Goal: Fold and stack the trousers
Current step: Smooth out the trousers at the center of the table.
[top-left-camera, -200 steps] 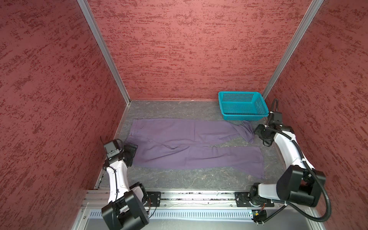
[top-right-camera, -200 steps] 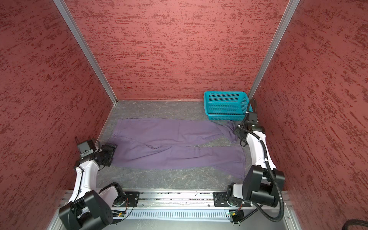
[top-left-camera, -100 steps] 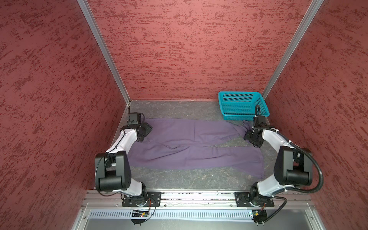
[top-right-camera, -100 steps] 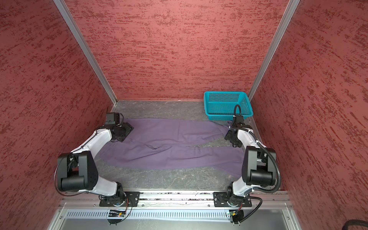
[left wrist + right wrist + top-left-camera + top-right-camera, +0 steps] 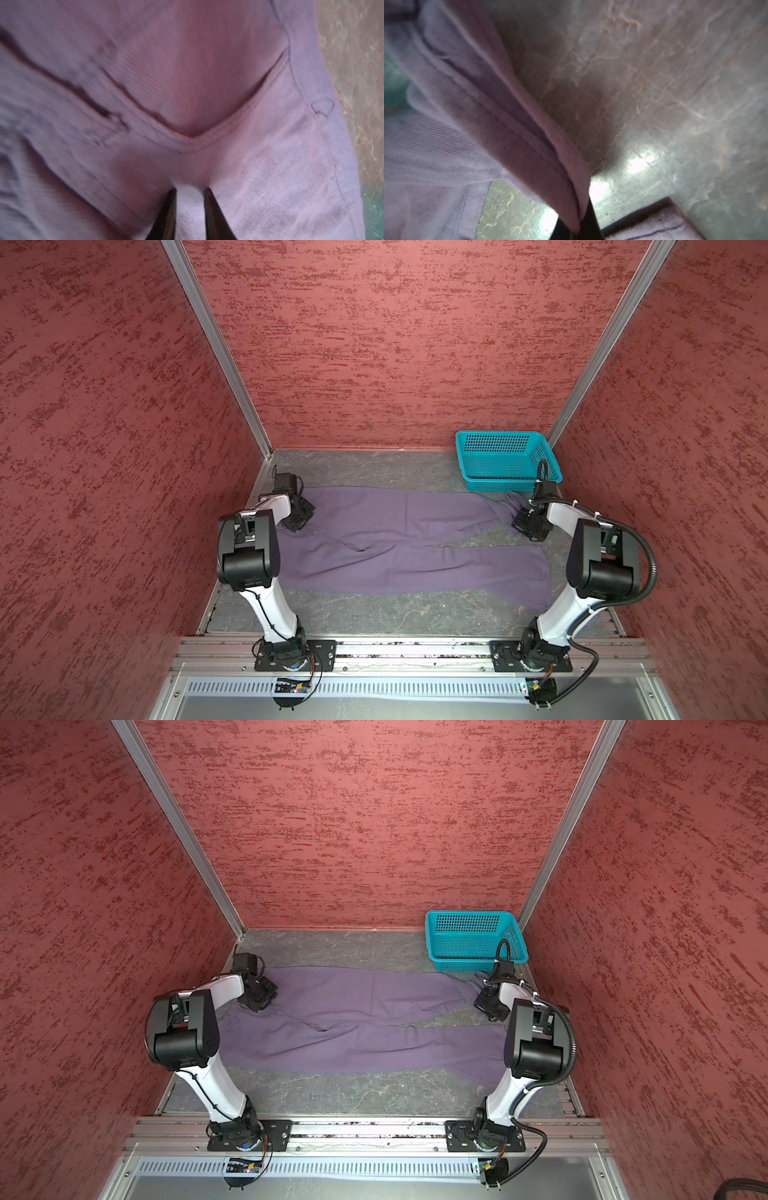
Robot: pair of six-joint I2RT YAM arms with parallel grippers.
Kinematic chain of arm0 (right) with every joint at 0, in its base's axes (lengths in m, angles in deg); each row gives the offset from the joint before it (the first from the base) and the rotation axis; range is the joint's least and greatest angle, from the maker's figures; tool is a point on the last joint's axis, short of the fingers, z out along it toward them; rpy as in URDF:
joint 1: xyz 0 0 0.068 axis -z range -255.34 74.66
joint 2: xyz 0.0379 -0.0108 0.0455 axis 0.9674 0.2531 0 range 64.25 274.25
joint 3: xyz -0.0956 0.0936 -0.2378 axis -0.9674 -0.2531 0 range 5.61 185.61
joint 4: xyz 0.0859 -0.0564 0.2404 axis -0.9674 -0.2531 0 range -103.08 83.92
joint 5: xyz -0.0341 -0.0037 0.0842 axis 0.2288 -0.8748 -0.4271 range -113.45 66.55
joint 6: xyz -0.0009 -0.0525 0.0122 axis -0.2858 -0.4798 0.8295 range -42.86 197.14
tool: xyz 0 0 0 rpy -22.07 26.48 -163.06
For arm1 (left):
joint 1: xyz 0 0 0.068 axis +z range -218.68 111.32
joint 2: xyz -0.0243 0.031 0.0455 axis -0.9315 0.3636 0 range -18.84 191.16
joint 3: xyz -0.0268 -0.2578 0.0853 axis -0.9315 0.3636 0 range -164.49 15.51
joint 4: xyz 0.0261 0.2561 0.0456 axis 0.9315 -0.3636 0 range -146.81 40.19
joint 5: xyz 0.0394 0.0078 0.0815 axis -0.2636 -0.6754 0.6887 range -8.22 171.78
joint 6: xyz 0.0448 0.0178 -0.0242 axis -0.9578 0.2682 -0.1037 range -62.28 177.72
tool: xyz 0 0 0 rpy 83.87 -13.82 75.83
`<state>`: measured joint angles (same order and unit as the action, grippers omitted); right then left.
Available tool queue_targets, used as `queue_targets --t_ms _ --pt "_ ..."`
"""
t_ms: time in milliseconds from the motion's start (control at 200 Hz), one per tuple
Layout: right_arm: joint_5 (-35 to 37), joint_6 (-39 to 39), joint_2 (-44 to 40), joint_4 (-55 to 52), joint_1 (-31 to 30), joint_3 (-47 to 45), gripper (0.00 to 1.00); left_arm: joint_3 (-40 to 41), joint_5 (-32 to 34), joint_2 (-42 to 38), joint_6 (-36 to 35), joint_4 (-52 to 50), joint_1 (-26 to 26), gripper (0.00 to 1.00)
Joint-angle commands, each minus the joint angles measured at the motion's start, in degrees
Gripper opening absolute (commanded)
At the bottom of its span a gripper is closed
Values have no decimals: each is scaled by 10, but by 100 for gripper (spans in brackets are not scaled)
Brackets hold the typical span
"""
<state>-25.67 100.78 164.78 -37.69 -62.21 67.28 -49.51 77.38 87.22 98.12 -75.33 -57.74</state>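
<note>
Across the grey marbled tabletop, the soft lavender-grey cloth trousers lie flat, long axis side to side: waist toward the left arm, leg hems toward the right, near the teal perforated plastic basket. The left gripper is closing on the cloth by a pocket; the right gripper clamps the far leg's hem.
</note>
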Motion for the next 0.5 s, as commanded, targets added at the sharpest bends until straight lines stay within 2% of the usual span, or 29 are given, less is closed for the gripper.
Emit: queue_targets --t_ms 0,165,301,496 --pt "-1 7 -58 5 0 -13 0 14 0 -2 -5 11 32 17" --pt "25 23 -209 -51 1 -21 0 48 18 -34 -10 29 84 13" --pt "58 44 -342 -116 1 10 0 54 14 -45 -7 34 107 10" --pt "93 90 -428 -181 2 71 0 51 26 -60 -3 28 118 8"
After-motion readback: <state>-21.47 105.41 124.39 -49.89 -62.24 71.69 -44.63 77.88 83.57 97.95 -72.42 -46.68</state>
